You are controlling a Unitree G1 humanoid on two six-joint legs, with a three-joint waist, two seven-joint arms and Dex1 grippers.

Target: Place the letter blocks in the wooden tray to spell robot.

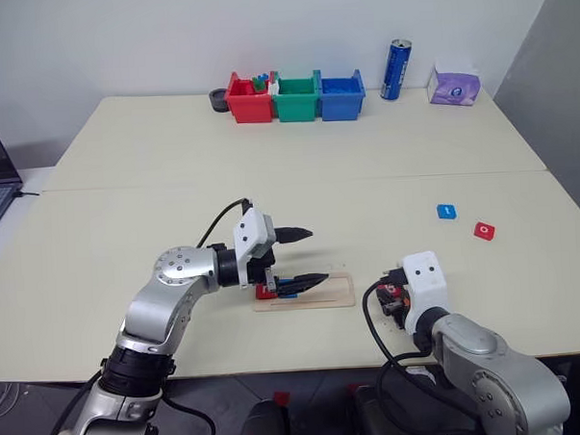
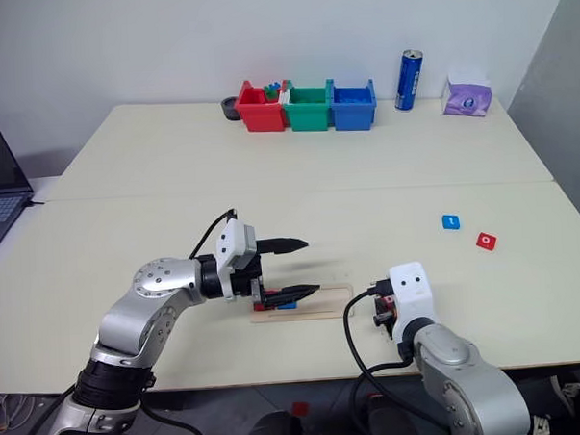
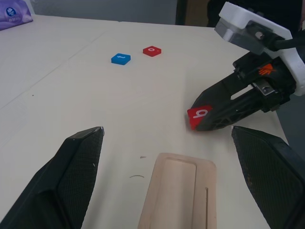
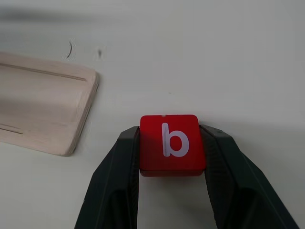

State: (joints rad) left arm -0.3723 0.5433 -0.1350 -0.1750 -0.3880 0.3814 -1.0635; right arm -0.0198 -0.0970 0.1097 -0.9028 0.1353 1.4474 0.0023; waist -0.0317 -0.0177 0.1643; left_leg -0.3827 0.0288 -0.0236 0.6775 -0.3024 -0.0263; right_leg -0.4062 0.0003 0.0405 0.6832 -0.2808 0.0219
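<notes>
From the head, the pale worktop (image 1: 267, 141) holds a flat wooden tray (image 1: 327, 293). The left fingers (image 1: 301, 257) gape open over its end, where red and blue blocks (image 1: 274, 292) sit. Blue t (image 1: 447, 212) and red o (image 1: 484, 230) lie far right. Bins (image 1: 296, 97), can (image 1: 395, 69) stand behind.

Left wrist: smooth grooved tray.

Right wrist: right fingers (image 4: 171, 143) pinch the square red b (image 4: 171, 143) beside the tray.

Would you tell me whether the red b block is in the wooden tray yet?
Not yet: the red b block is pinched in the right claw, beside the wooden tray.
</notes>
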